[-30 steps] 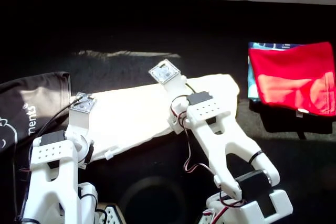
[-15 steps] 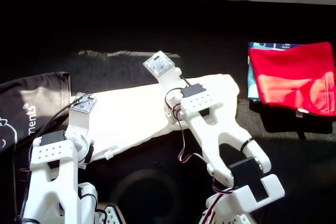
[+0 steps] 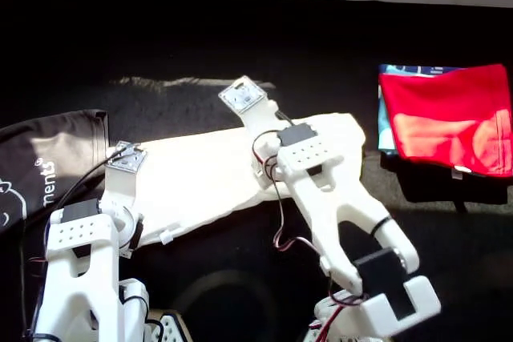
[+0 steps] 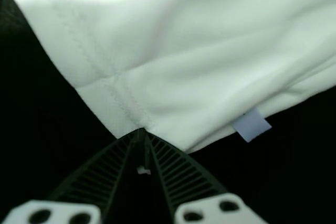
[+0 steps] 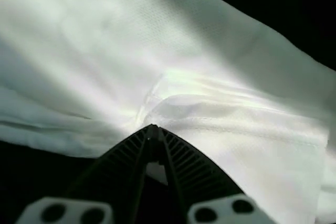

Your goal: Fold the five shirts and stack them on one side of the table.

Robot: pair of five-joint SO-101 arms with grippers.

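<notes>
1. Black tabletop (image 3: 240, 46) carries a white shirt (image 3: 200, 178) across its middle, slanting from near the left edge toward the right edge.
2. Left gripper (image 4: 140, 132) is clamped on the shirt's hem corner, right at a seam. Right gripper (image 5: 152, 128) is pinched tight on a ridge of cloth nearer the shirt's middle.
3. Red shirt (image 3: 449, 118) lies folded on top of a stack at the right edge, with a blue shirt (image 3: 386, 130) and dark cloth (image 3: 425, 186) showing beneath. Black shirt (image 3: 48, 158) lies unfolded at the left edge.
4. Likely risk: each grip takes only a thin bite of fabric, so a quick pull could slip the cloth free and collapse the fold.
5. Second risk: uneven travel between the arms could twist or bunch the white shirt, leaving a crooked fold. Dragging it toward the right edge could also nudge the stack.
6. Writing: white lettering shows on the black shirt but runs behind the left arm and cannot be read whole. A small pale tag (image 4: 252, 124) on the white shirt's hem looks blank.
</notes>
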